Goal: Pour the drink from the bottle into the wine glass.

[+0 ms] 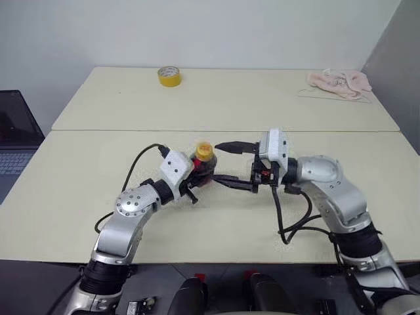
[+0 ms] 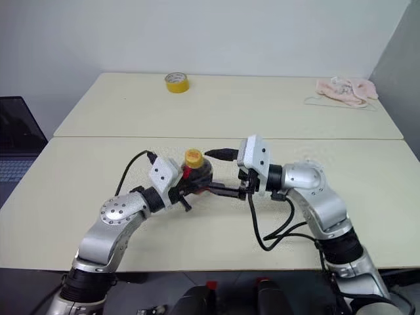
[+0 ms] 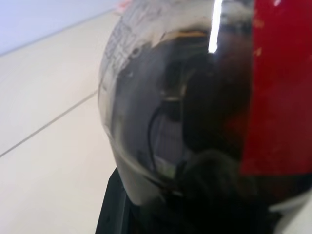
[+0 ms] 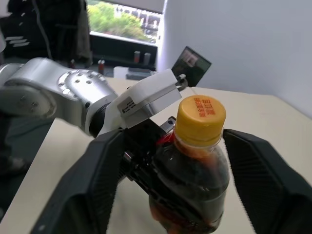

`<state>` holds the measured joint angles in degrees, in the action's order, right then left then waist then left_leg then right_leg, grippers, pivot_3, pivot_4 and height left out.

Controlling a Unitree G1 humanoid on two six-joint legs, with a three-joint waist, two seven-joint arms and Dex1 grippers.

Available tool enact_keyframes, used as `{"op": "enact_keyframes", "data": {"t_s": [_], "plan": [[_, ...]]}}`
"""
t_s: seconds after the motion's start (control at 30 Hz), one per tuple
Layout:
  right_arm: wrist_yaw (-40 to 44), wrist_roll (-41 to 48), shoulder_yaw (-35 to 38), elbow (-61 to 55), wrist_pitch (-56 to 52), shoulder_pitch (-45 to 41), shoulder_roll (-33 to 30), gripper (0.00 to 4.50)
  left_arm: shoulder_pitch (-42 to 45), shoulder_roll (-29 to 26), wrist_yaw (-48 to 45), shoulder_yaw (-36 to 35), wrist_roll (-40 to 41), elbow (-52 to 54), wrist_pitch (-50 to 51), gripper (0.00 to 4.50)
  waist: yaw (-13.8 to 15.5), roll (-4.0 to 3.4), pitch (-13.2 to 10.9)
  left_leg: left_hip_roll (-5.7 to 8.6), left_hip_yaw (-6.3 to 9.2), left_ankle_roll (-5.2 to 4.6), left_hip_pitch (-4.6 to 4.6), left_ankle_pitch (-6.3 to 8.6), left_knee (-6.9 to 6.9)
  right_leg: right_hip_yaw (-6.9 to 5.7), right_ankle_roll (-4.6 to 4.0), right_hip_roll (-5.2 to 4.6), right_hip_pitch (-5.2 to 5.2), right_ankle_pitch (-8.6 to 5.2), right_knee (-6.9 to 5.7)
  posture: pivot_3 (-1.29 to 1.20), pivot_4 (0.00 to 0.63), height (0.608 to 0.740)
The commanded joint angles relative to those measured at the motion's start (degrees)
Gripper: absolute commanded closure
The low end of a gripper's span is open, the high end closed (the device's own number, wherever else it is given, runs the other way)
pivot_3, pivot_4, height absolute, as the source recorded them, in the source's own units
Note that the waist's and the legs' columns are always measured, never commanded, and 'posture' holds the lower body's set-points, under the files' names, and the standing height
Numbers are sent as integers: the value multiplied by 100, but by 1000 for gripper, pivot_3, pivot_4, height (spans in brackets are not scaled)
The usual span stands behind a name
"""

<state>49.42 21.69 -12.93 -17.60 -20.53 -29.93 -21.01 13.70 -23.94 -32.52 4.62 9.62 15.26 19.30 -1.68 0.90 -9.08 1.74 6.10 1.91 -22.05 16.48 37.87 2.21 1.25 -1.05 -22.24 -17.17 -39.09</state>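
Table (image 1: 79, 197): tape roll (image 1: 169, 76), cloth (image 1: 339, 83) behind bottle (image 1: 203, 164).

place: office or lab | evidence: plain pale tables (image 1: 216, 98), laptop (image 1: 16, 141), bare walls

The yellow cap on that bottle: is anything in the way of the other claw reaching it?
Nothing visible is. The left gripper holds the bottle upright, and the right gripper stands open around it, with open air between its fingers and the yellow cap.
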Motion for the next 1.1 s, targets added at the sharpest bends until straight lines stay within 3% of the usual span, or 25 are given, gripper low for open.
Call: {"op": "enact_keyframes", "data": {"t_s": [0.03, 0.17, 0.37, 1.1], "plan": [[-927, 23, 289, -310, -302, 26, 432, 0, 19, 169, 656, -81, -485, 277, -391, 3744, 1, 0, 0, 0, 0, 1, 0, -1, 1, 0, 0, 0, 1, 0, 0, 0, 150, 740], [-1985, 186, 426, -586, -1007, 13, 1158, 0, 32, 324, 1557, 62, -1439, 107, -669, 3754, 5, 0, 0, 1, -1, 19, 0, -11, -1, 2, 0, 0, -1, 0, 0, 0, 150, 740], [-2536, -16, 160, -626, -1282, -87, 1637, 0, 108, 555, 2112, 193, -1996, -271, -821, 3754, 7, -1, 1, 5, -1, 20, 0, -11, -1, 2, 0, -2, -1, 0, 1, 0, 150, 740], [-2478, -394, -34, 356, -647, -283, 1838, 0, 374, 922, 2231, 139, -2037, -524, -955, 3754, -1, 0, 1, 5, -3, 20, 0, -11, -1, 1, 0, -1, -2, 0, 0, 0, 150, 740]]}}
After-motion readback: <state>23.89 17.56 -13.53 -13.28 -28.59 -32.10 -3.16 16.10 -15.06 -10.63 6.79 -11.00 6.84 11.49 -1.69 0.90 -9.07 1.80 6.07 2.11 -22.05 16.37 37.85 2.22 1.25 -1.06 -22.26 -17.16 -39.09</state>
